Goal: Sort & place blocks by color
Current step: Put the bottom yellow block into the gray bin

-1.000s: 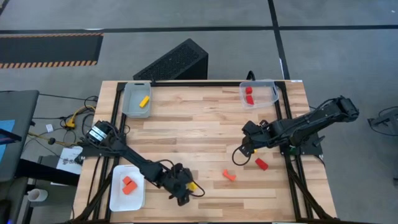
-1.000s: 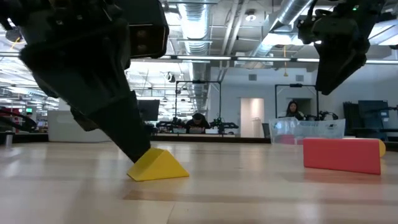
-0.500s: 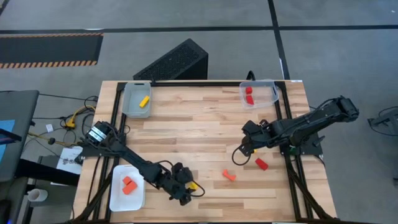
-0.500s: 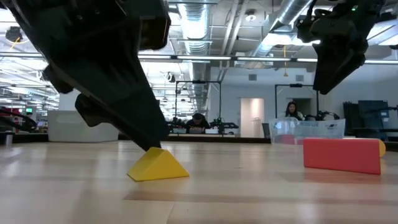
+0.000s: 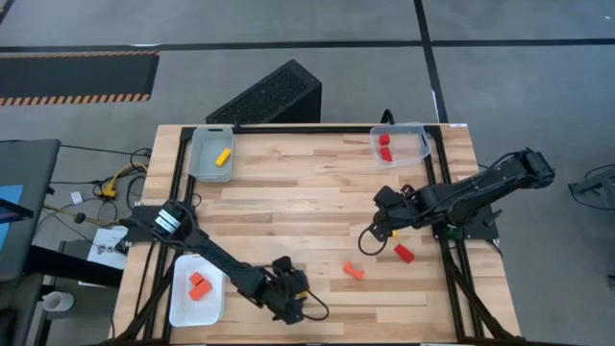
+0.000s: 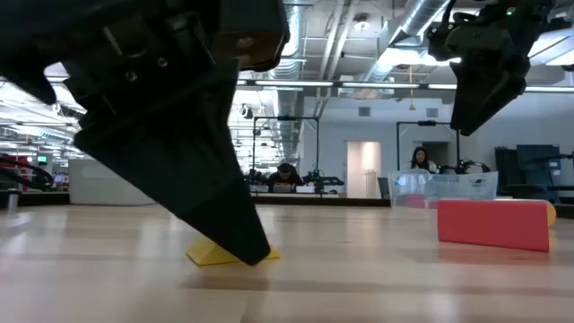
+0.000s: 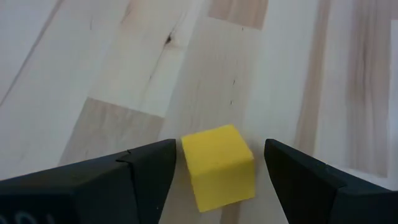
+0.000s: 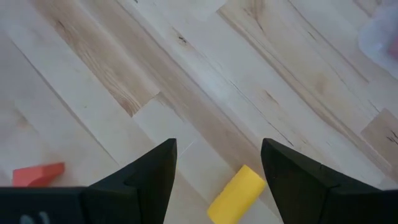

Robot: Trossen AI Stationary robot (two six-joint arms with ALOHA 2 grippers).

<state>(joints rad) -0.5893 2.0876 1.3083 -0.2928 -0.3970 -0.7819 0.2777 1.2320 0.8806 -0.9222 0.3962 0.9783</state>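
Yellow wedge (image 7: 219, 165) between left gripper's (image 7: 217, 168) fingers (image 7: 149, 171)

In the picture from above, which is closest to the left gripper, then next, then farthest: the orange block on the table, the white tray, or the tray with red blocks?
From the left gripper:
1. Orange block, just right of it.
2. White tray, near-left edge.
3. Tray with red blocks, far-right corner.
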